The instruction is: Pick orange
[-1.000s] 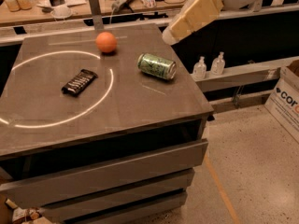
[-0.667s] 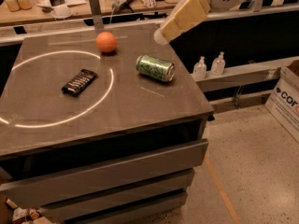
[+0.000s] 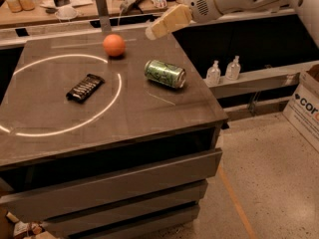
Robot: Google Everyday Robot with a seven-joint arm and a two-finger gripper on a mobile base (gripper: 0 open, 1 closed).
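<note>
The orange (image 3: 114, 45) is a small round orange fruit resting on the far part of the dark table top (image 3: 149, 108). My gripper (image 3: 154, 31) reaches in from the upper right on a white arm, its tan fingers hovering above the table's far right side, to the right of the orange and apart from it. Nothing is seen in it.
A green drink can (image 3: 165, 73) lies on its side right of centre. A black snack bar (image 3: 85, 87) lies inside a white circle on the table. A cluttered wooden bench (image 3: 75, 6) runs behind. Two small bottles (image 3: 223, 71) stand on a shelf at right; a cardboard box (image 3: 304, 108) sits on the floor.
The gripper has moved left and away across the table's far right edge, closer to the orange. The orange and bar have not moved; the can has rolled slightly towards the front.
</note>
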